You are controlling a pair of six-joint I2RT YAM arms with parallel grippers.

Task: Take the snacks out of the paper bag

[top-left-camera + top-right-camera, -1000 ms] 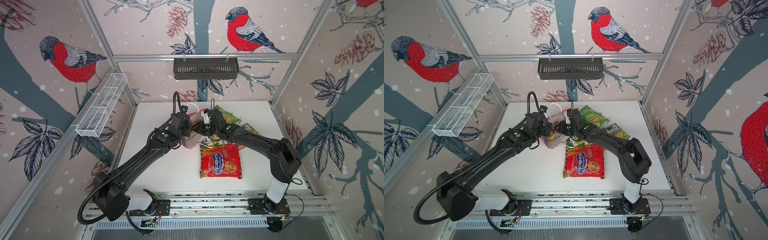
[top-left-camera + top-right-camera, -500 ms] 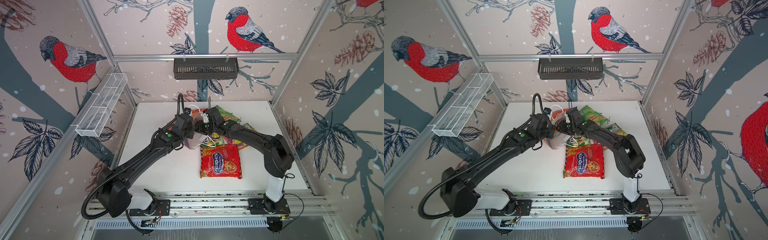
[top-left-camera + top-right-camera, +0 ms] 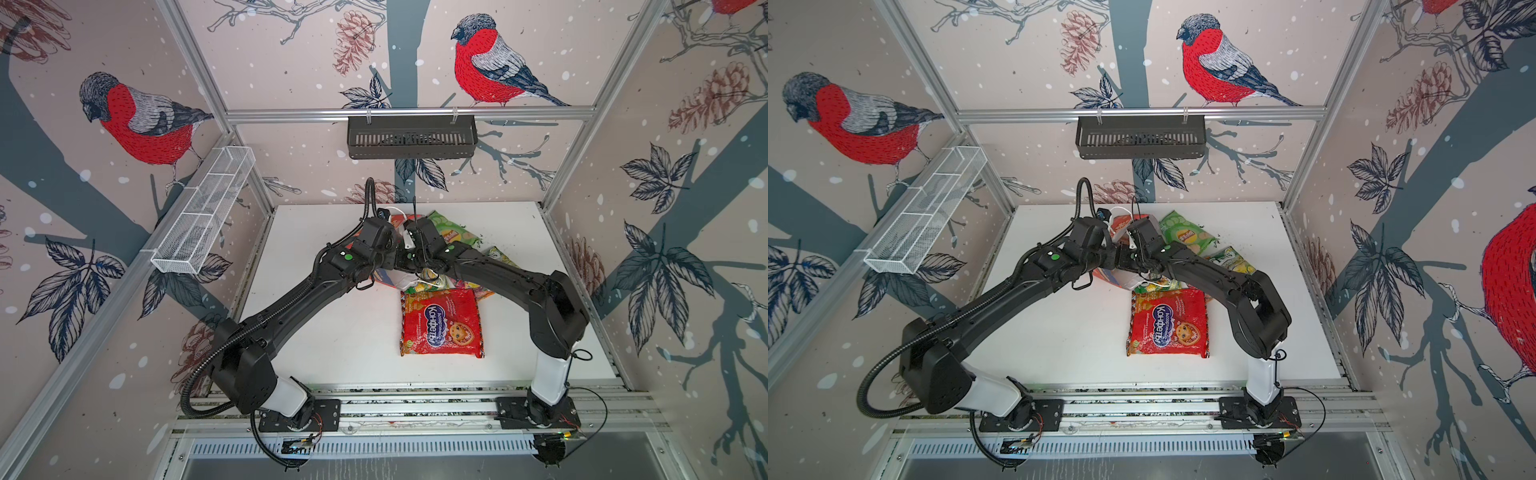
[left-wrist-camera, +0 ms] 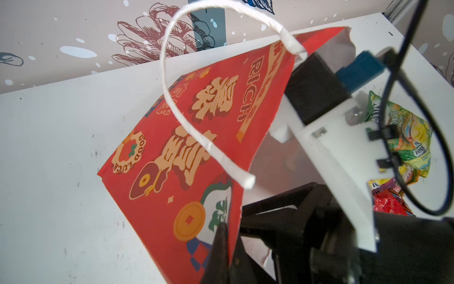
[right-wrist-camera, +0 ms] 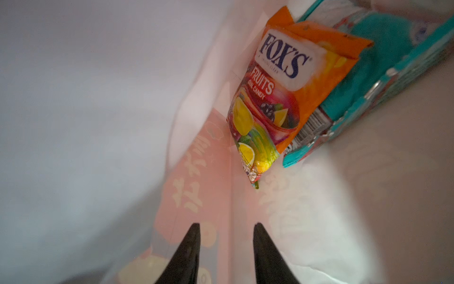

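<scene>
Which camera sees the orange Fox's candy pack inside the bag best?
The right wrist view: the orange Fox's pack shows up close, with its label readable. The left wrist view shows the paper bag mostly from outside, not the orange pack in it. In both top views the arms and bag hide it.

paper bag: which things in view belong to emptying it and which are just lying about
Part of the job:
- paper bag
- orange Fox's pack and teal packet, both inside the bag
- large red packet, green chip bag and green Fox's pack, out on the table

Just there:
- white wire basket on the side rail
- black rack on the back rail
</scene>
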